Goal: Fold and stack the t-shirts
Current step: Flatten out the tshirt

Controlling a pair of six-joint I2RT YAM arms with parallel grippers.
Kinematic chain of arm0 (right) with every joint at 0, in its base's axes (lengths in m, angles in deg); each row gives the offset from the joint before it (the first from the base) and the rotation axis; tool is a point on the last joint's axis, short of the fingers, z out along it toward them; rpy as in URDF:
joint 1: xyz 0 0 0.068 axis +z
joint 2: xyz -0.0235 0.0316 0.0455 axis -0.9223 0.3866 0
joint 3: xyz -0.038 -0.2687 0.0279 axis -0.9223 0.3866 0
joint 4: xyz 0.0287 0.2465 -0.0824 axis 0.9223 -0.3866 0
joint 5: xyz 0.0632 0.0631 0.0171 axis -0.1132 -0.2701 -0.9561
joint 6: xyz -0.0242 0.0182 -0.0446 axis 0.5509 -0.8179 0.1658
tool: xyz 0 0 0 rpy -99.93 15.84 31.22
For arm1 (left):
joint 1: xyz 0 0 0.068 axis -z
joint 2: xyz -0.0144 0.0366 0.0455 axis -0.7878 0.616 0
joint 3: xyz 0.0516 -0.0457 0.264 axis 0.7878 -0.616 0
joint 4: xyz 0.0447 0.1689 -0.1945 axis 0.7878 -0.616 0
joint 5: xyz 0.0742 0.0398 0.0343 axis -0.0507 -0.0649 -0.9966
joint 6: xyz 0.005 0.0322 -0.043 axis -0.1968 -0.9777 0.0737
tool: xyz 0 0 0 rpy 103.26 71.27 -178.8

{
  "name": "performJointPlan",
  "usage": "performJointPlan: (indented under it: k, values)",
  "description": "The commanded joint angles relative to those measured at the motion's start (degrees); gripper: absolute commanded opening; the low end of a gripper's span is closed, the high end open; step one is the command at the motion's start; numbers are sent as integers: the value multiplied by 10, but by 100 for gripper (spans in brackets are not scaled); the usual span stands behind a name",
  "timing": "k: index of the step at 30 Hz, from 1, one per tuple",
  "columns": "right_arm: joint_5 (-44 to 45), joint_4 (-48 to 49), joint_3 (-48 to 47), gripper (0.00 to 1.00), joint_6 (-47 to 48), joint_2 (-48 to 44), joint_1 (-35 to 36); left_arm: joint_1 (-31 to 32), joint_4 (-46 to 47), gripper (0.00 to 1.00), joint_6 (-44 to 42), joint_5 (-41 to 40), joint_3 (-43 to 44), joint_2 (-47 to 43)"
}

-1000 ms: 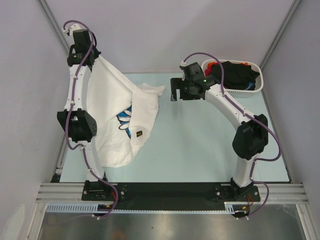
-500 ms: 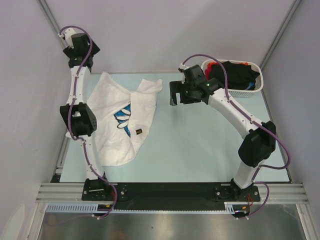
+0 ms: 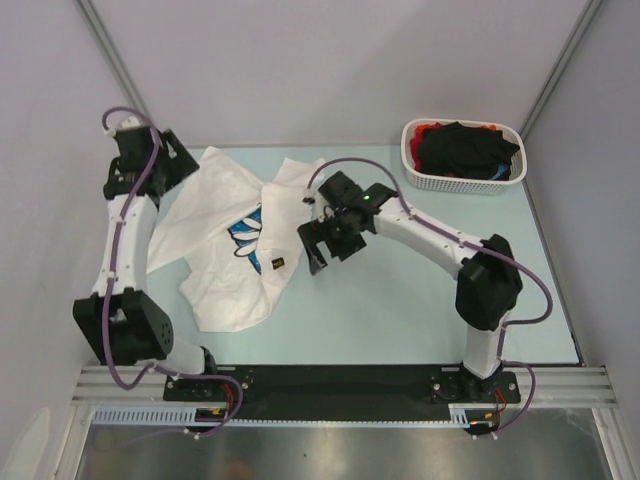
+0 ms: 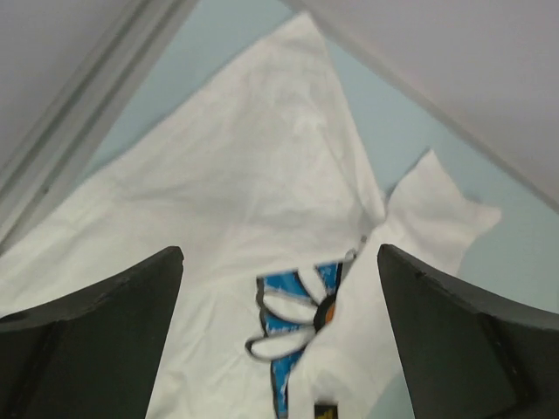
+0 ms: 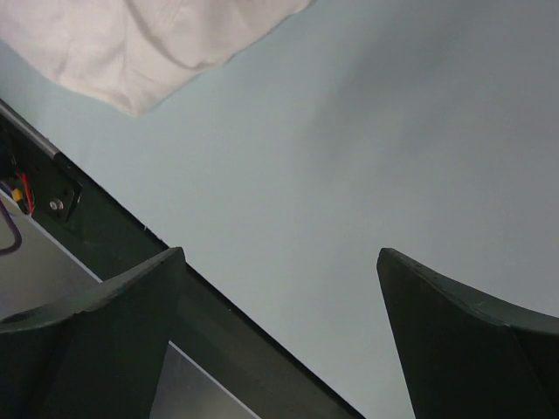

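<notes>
Below the left jaws: white t-shirt (image 3: pixel 225 290), crumpled on the pale surface (image 3: pixel 420 300); blue daisy print (image 4: pixel 297 297) showing between folds.
Left jaws: spread wide, empty, hovering over the shirt's far-left part.
Right jaws: spread wide, empty, above bare surface just beside the shirt's right edge.
Beyond the right jaws, well apart: basket (image 3: pixel 460 183) holding black t-shirt (image 3: pixel 465 150) and red t-shirt (image 3: pixel 428 130).

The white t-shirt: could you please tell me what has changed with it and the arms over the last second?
The left gripper let go of the white t-shirt, which dropped from hanging to lie crumpled on the table. The right gripper, open and empty, travelled from beside the basket to the shirt's right edge. The basket and its contents stayed put.
</notes>
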Motion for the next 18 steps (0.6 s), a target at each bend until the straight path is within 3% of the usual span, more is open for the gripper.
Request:
performJointPlan:
  k: [1, 4, 10, 18]
  values:
    - [-5, -2, -70, 97, 14, 60, 68, 4, -63, 100, -17, 94, -150, -57]
    - [10, -12, -154, 97, 20, 129, 108, 4, -81, 100, -32, 104, -198, -94]
    - [33, -35, -299, 96, 26, 240, 156, 3, -106, 100, -66, 93, -207, -124]
    - [59, -45, -342, 95, 23, 303, 190, -19, -138, 100, -67, 39, -144, -117]
